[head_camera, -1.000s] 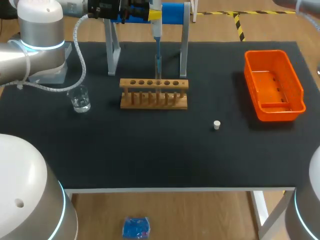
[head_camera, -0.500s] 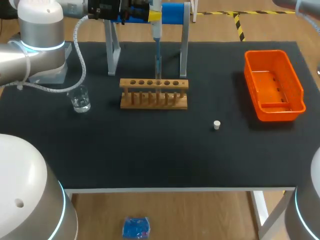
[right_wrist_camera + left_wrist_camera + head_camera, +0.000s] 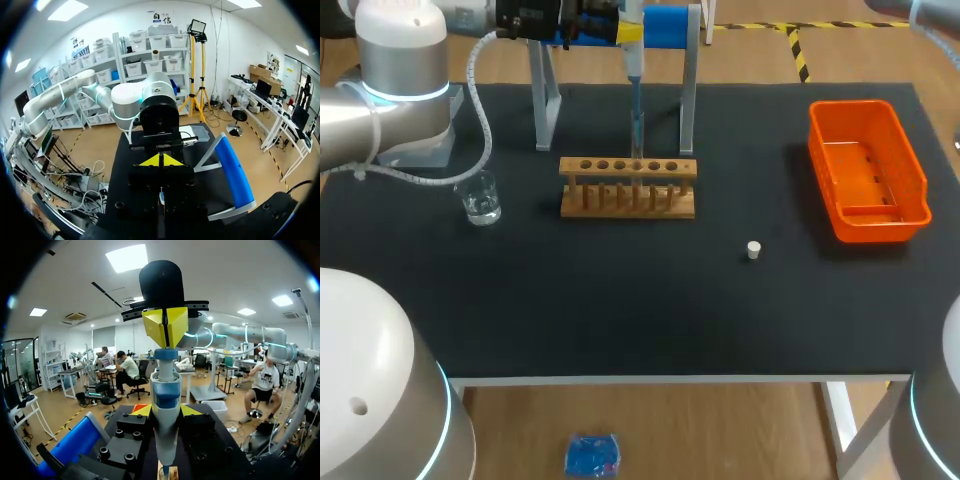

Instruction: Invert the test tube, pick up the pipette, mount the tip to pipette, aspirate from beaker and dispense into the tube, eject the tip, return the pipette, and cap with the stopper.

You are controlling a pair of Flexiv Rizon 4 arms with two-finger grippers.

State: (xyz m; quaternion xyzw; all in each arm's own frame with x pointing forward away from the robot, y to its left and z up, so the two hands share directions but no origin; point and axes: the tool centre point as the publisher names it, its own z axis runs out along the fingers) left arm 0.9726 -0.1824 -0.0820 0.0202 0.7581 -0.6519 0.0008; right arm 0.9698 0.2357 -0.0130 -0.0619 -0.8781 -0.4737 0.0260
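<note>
Black table [image 3: 620, 310] shows no change vs a sec ago: pipette [image 3: 634, 60] hangs upright over the rack [image 3: 628, 187], tip [image 3: 637, 128] down at its middle, left gripper [image 3: 166, 412] clenched on it, right gripper [image 3: 165, 327] pinched empty atop its plunger [image 3: 165, 354], so prob. mid-dispense

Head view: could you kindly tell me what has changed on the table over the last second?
Nothing has visibly changed. The pipette stays upright over the wooden rack, gripped by the left gripper. The beaker, the stopper and the orange bin are where they were.
</note>
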